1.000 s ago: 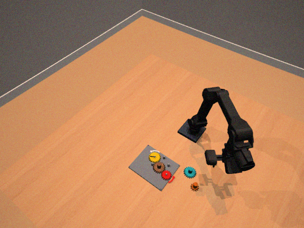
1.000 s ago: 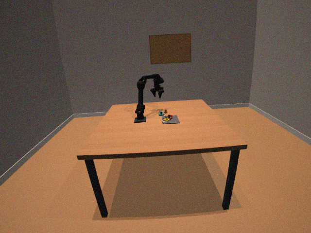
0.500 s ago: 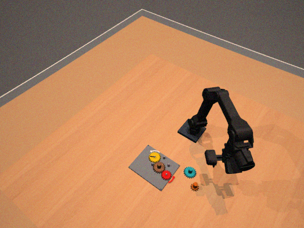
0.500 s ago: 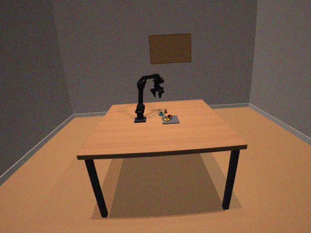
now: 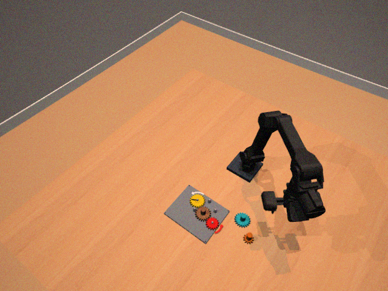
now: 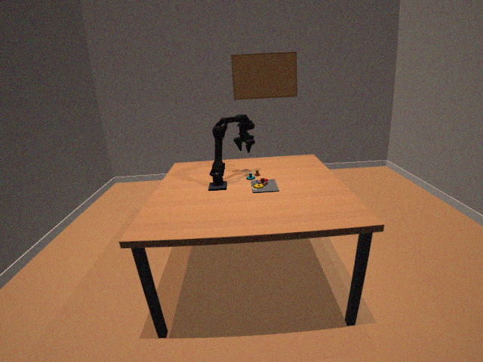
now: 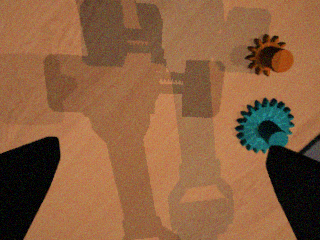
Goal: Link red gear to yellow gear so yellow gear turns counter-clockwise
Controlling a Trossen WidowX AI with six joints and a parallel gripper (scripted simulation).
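A grey board [image 5: 181,213] [image 6: 272,188] lies on the table. On it, a brown gear [image 5: 202,213] sits between the yellow gear [image 5: 196,202] [image 6: 258,185] and the red gear [image 5: 211,224], its teeth against both; it looks flat. Bare pegs show, one peg [image 5: 209,200] beside the yellow gear, another peg [image 5: 215,210] nearer the red gear and a third peg [image 5: 194,210] left of the brown gear. A teal gear [image 5: 240,220] [image 6: 250,177] [image 7: 255,127] and a small orange gear [image 5: 248,238] [image 6: 257,173] [image 7: 282,60] stand on the table. My gripper [image 6: 244,150] [image 7: 164,151] is open and empty, high above the table.
The arm's base plate [image 5: 234,168] [image 6: 217,188] stands near the board's upper right side in the top view. A red arrow [image 5: 220,228] lies beside the red gear, and a white arrow [image 5: 197,193] beside the yellow one. Arm shadows fall beside the loose gears.
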